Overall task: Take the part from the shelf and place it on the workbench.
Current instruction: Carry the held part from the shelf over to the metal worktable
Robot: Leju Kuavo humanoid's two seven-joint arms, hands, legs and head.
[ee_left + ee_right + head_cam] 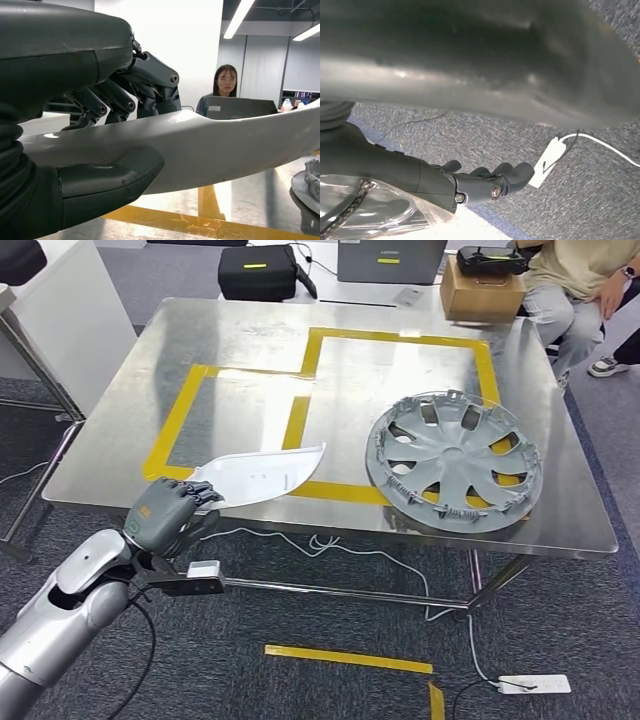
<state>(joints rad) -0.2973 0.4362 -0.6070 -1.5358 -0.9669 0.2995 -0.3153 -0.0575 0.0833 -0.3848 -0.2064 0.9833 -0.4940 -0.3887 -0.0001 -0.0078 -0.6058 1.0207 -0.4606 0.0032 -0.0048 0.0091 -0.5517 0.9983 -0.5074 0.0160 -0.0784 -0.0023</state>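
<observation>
A broad brushed-steel surface (226,350) on thin metal legs takes up most of the head view, marked with yellow tape (298,420) laid in two joined rectangular outlines. On it, toward 3 o'clock, lies a round grey plastic wheel cover (453,462) with curved spokes and clip tabs round its rim, resting across the tape of the larger outline.

A long, curved, light-grey plastic trim part (260,476), pointed at its far end, is held up above the near edge of the surface at about 8 o'clock, its tip reaching toward the wheel cover but well apart from it. The left wrist view shows the same part as a pale band running across the picture above the surface and the tape.

The robot's left hand (162,512), dark grey on a silver arm, grips the near end of the trim part: in the left wrist view the dark fingers (151,80) curl over its upper face and the thick thumb (113,175) presses beneath it. The right hand (478,182) hangs over grey carpet, its fingers bent loosely together with nothing visible in them; whether they are fully closed I cannot tell.

At 12 o'clock beyond the surface stand a black carrying case (256,272), a brown cardboard box (481,290) and a seated person (573,285). On the carpet at 5 o'clock lies a white power strip (534,683).
</observation>
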